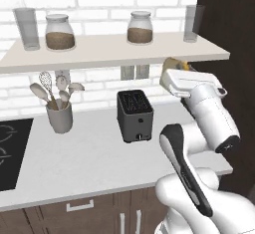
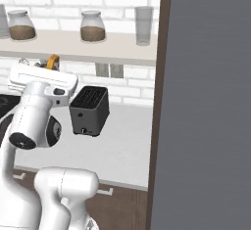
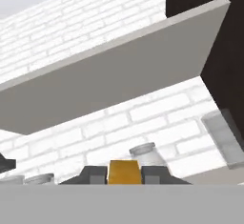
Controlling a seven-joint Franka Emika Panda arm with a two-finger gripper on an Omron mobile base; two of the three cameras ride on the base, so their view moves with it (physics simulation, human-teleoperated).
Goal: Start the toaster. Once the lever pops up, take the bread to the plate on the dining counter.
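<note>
Bread [image 3: 125, 172]: held edge-on between the two fingertips, orange crust facing the hand camera, just below the shelf [image 1: 114, 51].
Gripper [image 3: 125, 174]: closed on the bread, raised high and tilted upward toward the brick wall.
Toaster [image 1: 134, 115]: on the counter [image 1: 84, 158], well below the gripper, slots running front to back.

You face a white brick wall [image 1: 99, 86] with a pale shelf [image 1: 114, 51] carrying two lidded jars [image 1: 60, 31] and two glasses [image 1: 26, 28], above a light grey worktop [image 1: 89, 163] with a black hob [image 1: 12, 151], a utensil crock [image 1: 60, 116], brown drawers [image 1: 79, 210] and a dark panel [image 1: 226, 24].
</note>
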